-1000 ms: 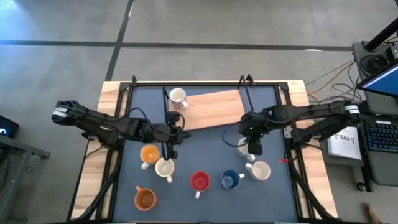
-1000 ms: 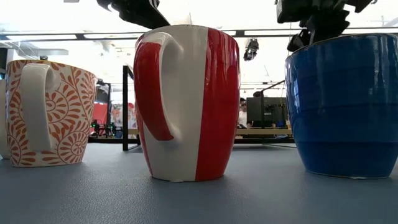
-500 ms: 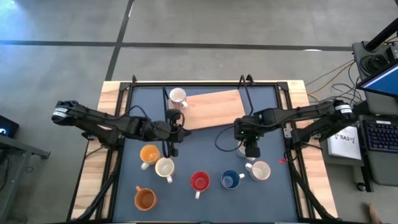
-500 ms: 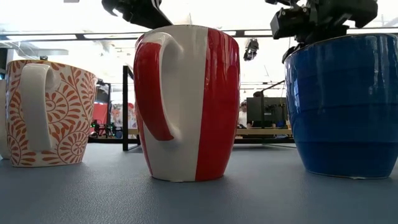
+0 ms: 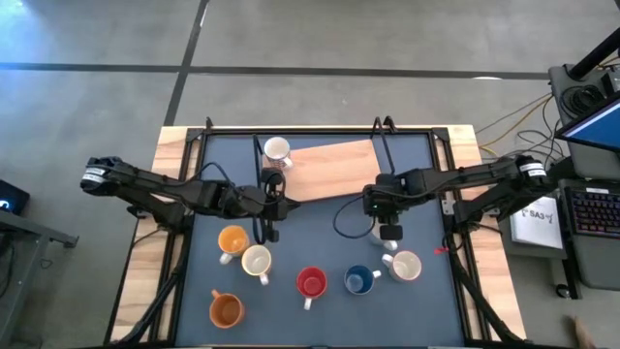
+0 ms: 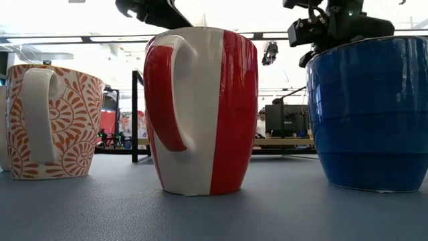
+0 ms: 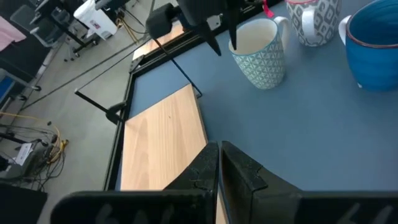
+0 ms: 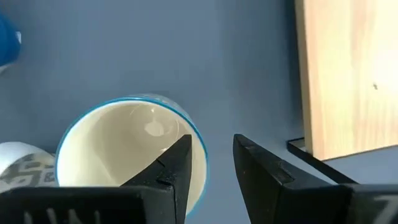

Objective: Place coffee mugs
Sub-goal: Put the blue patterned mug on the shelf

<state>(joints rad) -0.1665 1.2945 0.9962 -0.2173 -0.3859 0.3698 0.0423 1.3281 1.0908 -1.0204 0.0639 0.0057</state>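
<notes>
**Right hand.** The right hand (image 8: 212, 142) hangs over the teal-patterned mug (image 8: 127, 140). Its fingers are released and straddle the mug's wall, one inside the rim and one outside. No grip is made yet. This mug stands upright on the blue surface (image 5: 320, 228), directly under the hand.

**Left hand.** The left hand (image 7: 219, 163) is clenched on nothing. It hovers over the surface at the edge of the wooden board (image 5: 329, 167), well apart from the right hand.

**Near the right hand.** The grey-patterned white mug (image 5: 405, 266) stands just beside the teal-patterned mug, on the operator's side. The blue mug (image 5: 359, 280) comes next, then the red mug (image 5: 311, 283).

**Farther from the right hand, nearer the left hand.** The cream mug (image 5: 257, 261) and an orange mug (image 5: 232, 239) stand close together below the left hand. A second orange mug (image 5: 226, 309) stands apart at the front of the surface.

**Farthest.** A white mug (image 5: 277, 150) stands at the far left corner of the board, beyond the left hand.

**Progress, as judged.** If the board is the intended place, one mug is set and seven remain on the surface. The teal-patterned mug appears to be the one in hand, with grasp, lift and carry not yet done. The task is judged to be early.

**Count.**
- Mugs: eight, all upright.
- White or cream, including the two patterned ones: four.
- Orange: two.
- Red: one.
- Blue: one.
- Boards: one.
</notes>
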